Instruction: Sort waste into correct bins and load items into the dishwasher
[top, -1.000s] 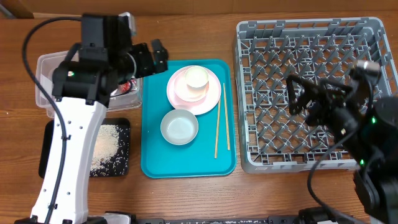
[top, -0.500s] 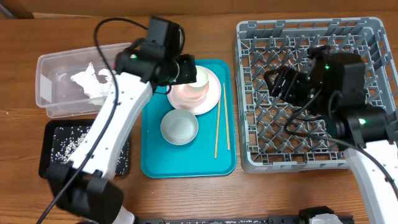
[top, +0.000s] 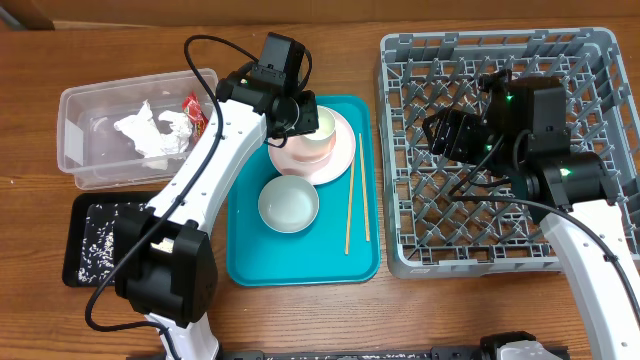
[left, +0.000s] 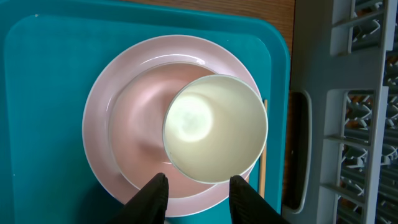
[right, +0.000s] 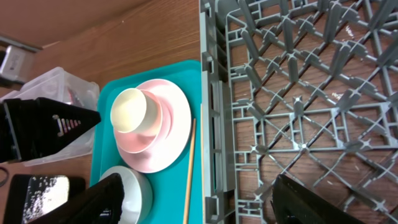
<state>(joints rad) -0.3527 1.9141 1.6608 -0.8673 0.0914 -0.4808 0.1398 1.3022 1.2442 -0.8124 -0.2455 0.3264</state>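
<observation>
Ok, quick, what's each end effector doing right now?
Left end effector: partly open by the white cup, gripping nothing.
Right end effector: open and empty, over the dish rack.

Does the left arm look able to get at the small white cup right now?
Likely yes: the left hand sits right over the white cup, fingers apart at its near rim, and nothing lies between them.
</observation>
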